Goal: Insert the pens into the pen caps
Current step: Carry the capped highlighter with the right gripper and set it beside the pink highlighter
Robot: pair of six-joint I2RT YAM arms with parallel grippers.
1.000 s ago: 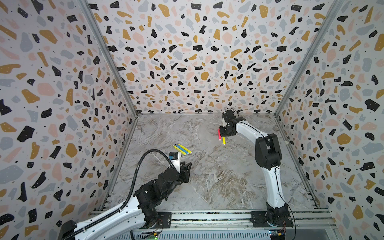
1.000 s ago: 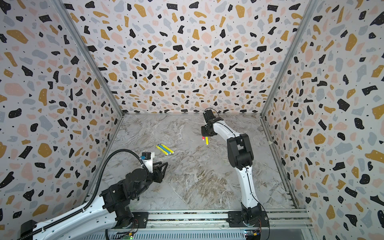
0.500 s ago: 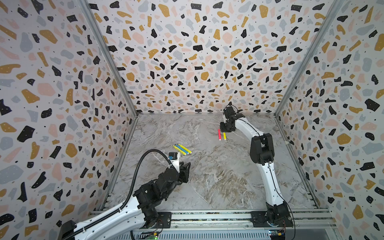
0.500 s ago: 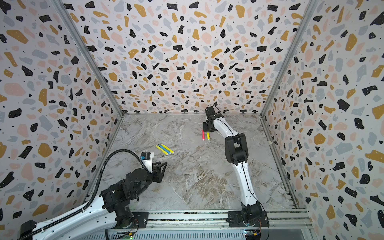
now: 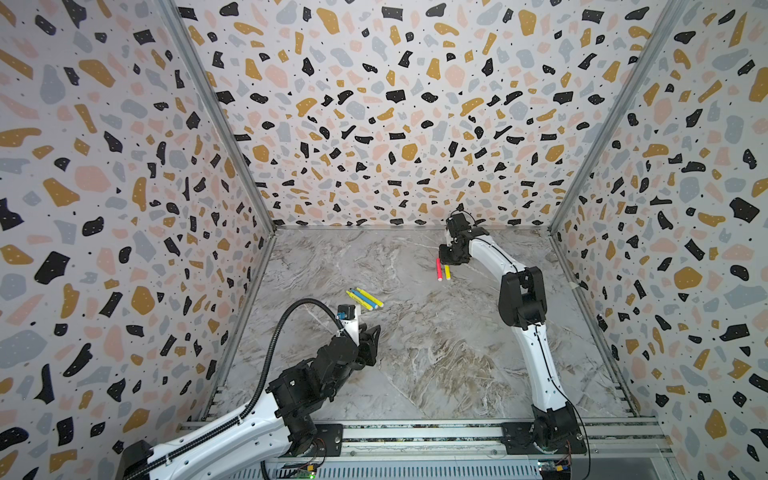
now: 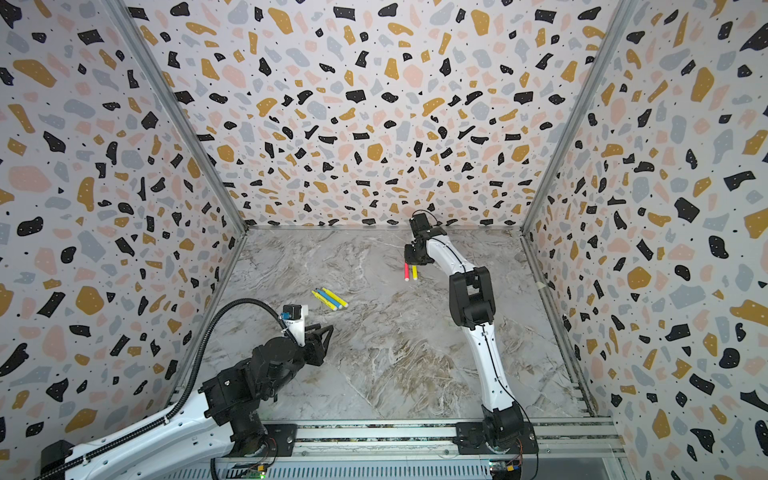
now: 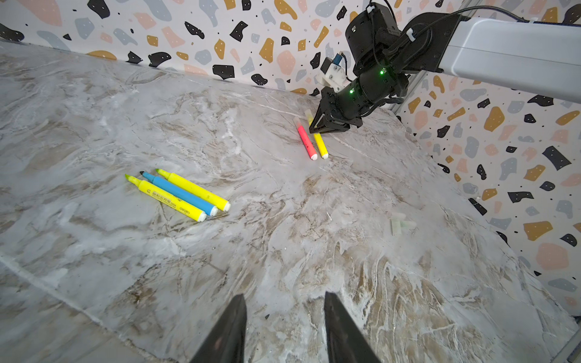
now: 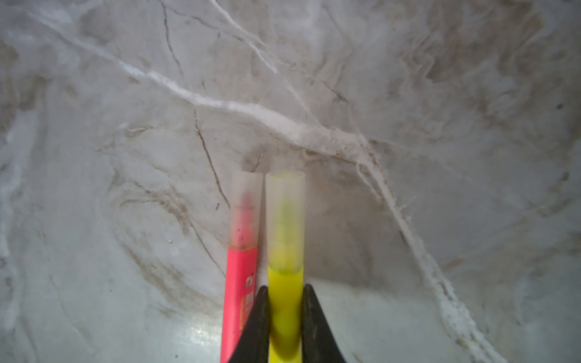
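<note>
Right end effector (image 8: 285, 287) grips translucent-capped yellow marker pen (image 8: 285, 251) just beside capped pink marker pen (image 8: 242, 267); left end effector (image 7: 284, 295) part-open, empty. Advise gentle, level release.

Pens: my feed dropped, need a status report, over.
Right pincer shut on capped yellow pen, beside capped pink pen. Left pincer open, empty. Three uncapped pens lie together; nothing in the way.
</note>
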